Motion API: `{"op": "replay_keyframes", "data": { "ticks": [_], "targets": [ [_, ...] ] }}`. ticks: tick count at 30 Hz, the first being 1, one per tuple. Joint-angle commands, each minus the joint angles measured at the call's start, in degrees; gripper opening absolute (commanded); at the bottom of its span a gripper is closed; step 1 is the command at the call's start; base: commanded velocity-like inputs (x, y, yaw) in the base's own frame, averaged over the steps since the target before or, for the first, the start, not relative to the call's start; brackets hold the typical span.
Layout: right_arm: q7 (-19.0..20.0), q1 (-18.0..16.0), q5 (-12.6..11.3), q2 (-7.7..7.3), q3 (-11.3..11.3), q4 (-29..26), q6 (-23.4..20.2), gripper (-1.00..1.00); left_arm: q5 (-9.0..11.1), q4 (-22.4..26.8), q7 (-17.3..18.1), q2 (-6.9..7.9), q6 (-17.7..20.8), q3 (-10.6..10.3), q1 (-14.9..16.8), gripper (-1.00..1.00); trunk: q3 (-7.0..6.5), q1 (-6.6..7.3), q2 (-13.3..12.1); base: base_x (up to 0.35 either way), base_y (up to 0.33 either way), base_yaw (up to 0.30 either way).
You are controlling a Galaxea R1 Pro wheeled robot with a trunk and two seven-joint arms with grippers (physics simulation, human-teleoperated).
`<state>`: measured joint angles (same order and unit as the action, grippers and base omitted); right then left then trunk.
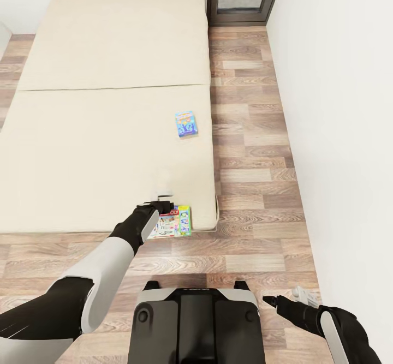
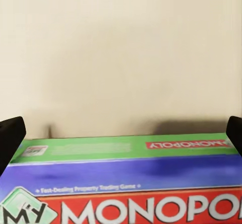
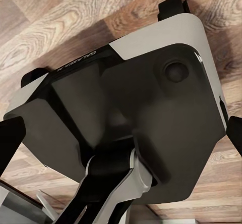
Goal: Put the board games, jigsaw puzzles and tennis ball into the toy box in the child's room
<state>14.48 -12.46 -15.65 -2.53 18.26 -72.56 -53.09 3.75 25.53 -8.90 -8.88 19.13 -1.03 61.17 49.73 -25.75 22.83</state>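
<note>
**Left arm at the first board game on the bed corner**

The task looks to be at its early part. Two board games lie on the bed (image 1: 109,135), and neither is lifted yet; the toy box and the desk things are not seen here, so I cannot judge them.

The left end effector (image 1: 159,207) reaches over the near corner of the bed, at about 6 o'clock of the mattress, just at the Monopoly box (image 1: 176,221). In the left wrist view its two dark fingertips (image 2: 11,135) stand wide apart, one at each side of the box (image 2: 126,183), not pressing it. The box is flat and thin, with a green edge, a blue band and a red logo with white letters.

The second board game (image 1: 186,123) is small, light blue, flat, near the 3 o'clock edge of the bed, well apart from the first.

The right end effector (image 1: 271,300) hangs low beside the robot base (image 3: 126,108) over the wood floor (image 1: 251,151); its fingers seem apart and hold nothing.
</note>
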Motion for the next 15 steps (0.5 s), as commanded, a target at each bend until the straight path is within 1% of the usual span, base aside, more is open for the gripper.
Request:
{"op": "replay_keyframes", "data": {
  "ticks": [1, 7, 10, 11, 15],
  "targets": [
    [0.55, -0.02, 0.45, 0.02, 0.11, -0.04, -0.26, 1.00, 0.40, 0.19, -0.32, 0.02, 0.30, -0.12, 0.00, 1.00, 0.06, -0.03, 0.09, 0.000, 0.000, 0.000],
    [0.55, -0.02, 0.44, 0.02, 0.11, -0.04, -0.26, 1.00, 0.45, 2.74, -0.33, 0.15, 0.60, -0.07, 0.00, 1.00, 0.06, -0.03, 0.09, 0.000, 0.000, 0.000],
    [0.55, -0.02, 0.44, 0.00, 0.11, -0.02, -0.26, 1.00, 0.58, 5.72, -0.26, 0.31, 1.25, 0.16, -0.02, 1.00, 0.06, -0.03, 0.09, 0.000, 0.000, 0.000],
    [0.55, -0.02, 0.44, -0.01, 0.11, -0.01, -0.26, 1.00, 0.68, 7.21, -0.22, 0.40, 1.90, 0.27, -0.01, 1.00, 0.06, -0.03, 0.09, 0.000, 0.000, 0.000],
    [0.55, -0.02, 0.44, -0.01, 0.11, 0.00, -0.24, 1.00, 0.83, 10.25, -0.13, 0.64, 4.25, 0.44, 0.00, 1.00, 0.06, -0.03, 0.09, 0.000, 0.000, 0.000]
  ]
}}
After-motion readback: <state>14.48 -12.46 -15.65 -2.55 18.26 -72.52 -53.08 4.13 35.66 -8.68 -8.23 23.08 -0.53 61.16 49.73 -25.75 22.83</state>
